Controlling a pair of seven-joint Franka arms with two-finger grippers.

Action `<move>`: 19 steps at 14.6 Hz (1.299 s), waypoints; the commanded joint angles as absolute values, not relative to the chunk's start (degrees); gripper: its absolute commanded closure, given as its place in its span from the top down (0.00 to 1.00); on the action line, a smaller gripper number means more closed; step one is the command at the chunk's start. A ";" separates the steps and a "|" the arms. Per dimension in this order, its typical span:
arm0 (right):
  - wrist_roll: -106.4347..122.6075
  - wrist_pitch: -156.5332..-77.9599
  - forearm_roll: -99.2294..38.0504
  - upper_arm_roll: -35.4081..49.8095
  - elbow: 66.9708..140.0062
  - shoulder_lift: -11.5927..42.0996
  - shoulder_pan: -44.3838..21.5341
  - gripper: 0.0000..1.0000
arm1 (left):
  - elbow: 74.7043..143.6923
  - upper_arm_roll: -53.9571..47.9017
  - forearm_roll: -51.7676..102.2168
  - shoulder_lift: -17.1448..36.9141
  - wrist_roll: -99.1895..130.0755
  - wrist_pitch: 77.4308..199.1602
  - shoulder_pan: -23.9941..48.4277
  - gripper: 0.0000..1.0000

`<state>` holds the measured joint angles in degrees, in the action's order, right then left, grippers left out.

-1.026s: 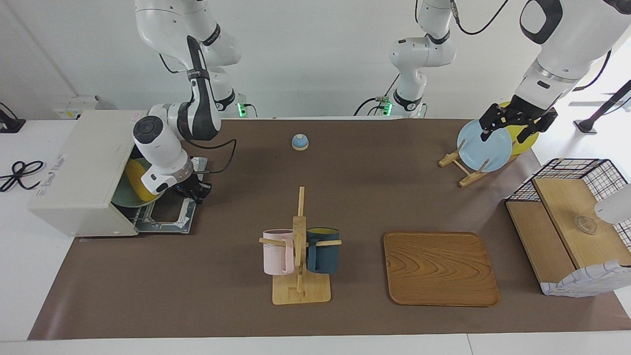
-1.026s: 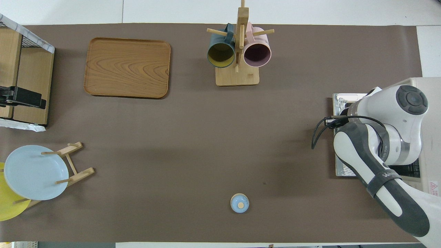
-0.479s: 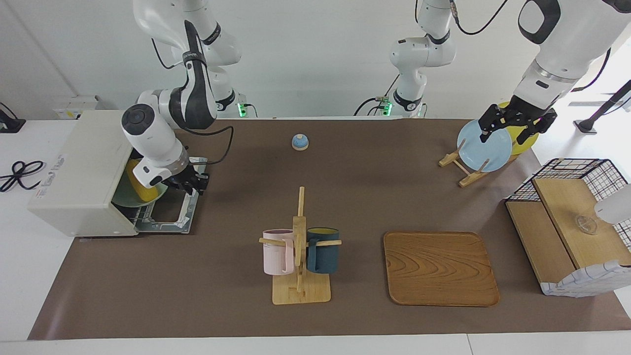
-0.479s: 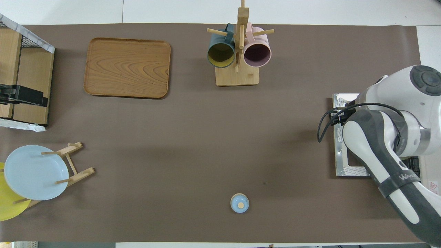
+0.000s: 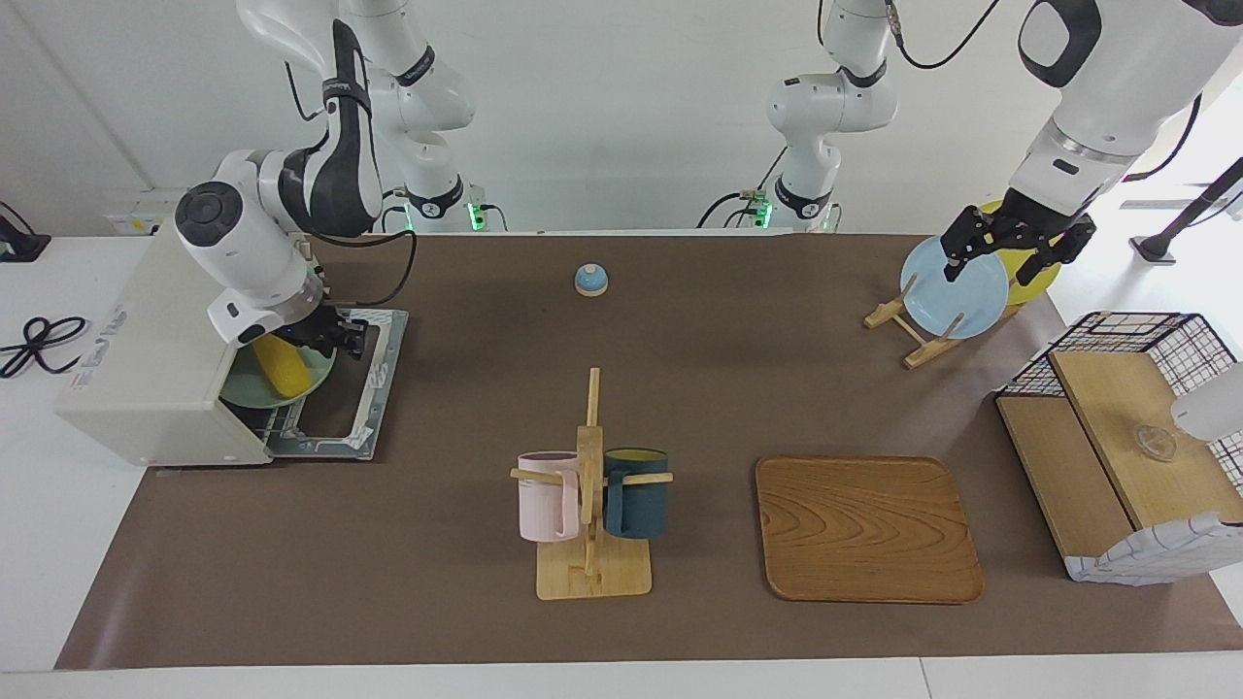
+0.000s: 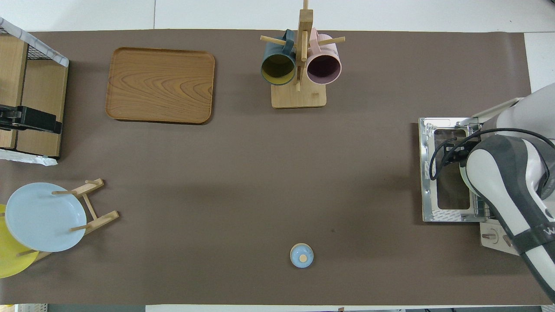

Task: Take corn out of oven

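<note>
The cream-white oven stands at the right arm's end of the table. Its door lies open and flat, and also shows in the overhead view. The yellow corn lies on a green plate on the rack in the oven's mouth. My right gripper hangs at the oven's opening, just above the corn's upper end. Whether it touches the corn is hidden by the hand. In the overhead view my right arm covers the corn. My left gripper waits open, raised in the air by the plate rack.
A blue plate and a yellow plate stand in a wooden rack. A wire-frame wooden shelf, a wooden tray, a mug tree with a pink and a dark blue mug, and a small blue bell are also on the table.
My right gripper has moved from over the open door back toward the oven's mouth, to just above the corn. The right arm's wrist has risen over the oven. The left arm has not moved.
</note>
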<state>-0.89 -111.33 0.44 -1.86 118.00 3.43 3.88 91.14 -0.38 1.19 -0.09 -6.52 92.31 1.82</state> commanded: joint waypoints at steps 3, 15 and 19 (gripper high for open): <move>3.59 -118.19 1.23 -1.49 124.44 0.97 6.23 0.46 | 92.64 -0.53 0.09 -1.32 -5.98 93.17 2.02 1.00; 3.52 -112.34 5.27 -1.23 116.13 3.33 -3.41 0.00 | 93.25 -0.70 0.09 -1.67 -5.89 92.99 2.99 1.00; -9.46 -104.78 6.50 -1.14 104.96 6.93 -14.47 0.00 | 93.25 -0.62 0.17 -1.67 -5.89 92.99 2.90 1.00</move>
